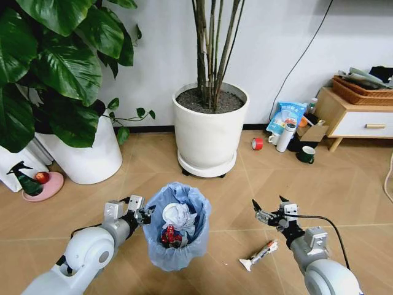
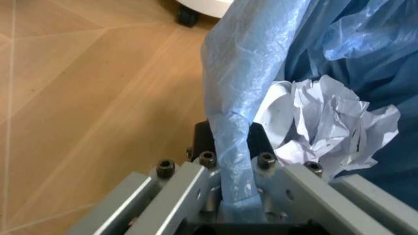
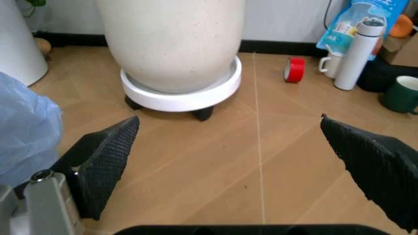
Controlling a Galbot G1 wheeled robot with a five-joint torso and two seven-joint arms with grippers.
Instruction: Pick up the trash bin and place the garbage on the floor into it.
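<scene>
The trash bin (image 1: 178,246) stands on the floor (image 1: 344,190) in front of me, lined with a light-blue bag (image 2: 242,73). My left gripper (image 1: 142,215) is shut on the bin's near-left rim; in the left wrist view the gripper (image 2: 232,142) pinches the bag fold. Inside the bin lie crumpled white paper (image 1: 179,215) (image 2: 333,127), a white disc (image 2: 277,110) and a crushed red piece (image 1: 170,236). My right gripper (image 1: 270,212) (image 3: 238,147) hangs open to the right of the bin, holding nothing. A slim white and red piece of garbage (image 1: 259,254) lies on the floor just below it.
A large white plant pot (image 1: 210,132) (image 3: 173,44) on a wheeled tray stands behind the bin, another (image 1: 86,153) at the left. A red tape roll (image 1: 257,143) (image 3: 295,69), white bottle (image 3: 356,54), mugs (image 3: 402,95) and a low wooden cabinet (image 1: 353,117) are at the back right.
</scene>
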